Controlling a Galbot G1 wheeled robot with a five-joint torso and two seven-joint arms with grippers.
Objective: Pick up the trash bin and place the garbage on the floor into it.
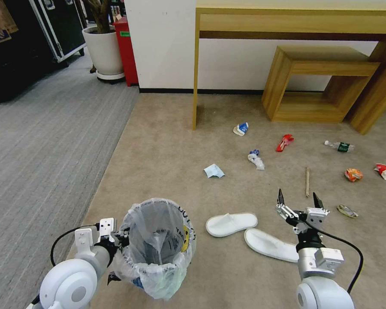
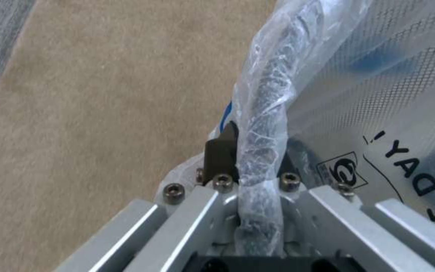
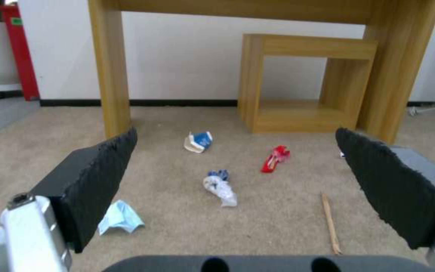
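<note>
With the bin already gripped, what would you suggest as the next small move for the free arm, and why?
Probably lower the right gripper toward the wooden stick. Its jaws are open and empty above the floor, and the stick lies just ahead. The left gripper is clamped on the trash bin rim.

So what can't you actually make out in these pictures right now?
- Head view: the left claw is hidden behind the trash bin rim and crinkled liner.
- Left wrist view: the lettering on the liner is cut off by the frame edge.
- Head view: the bottle label is too small to read.
- Right wrist view: the open right claw has a finger covering part of the mask.
</note>
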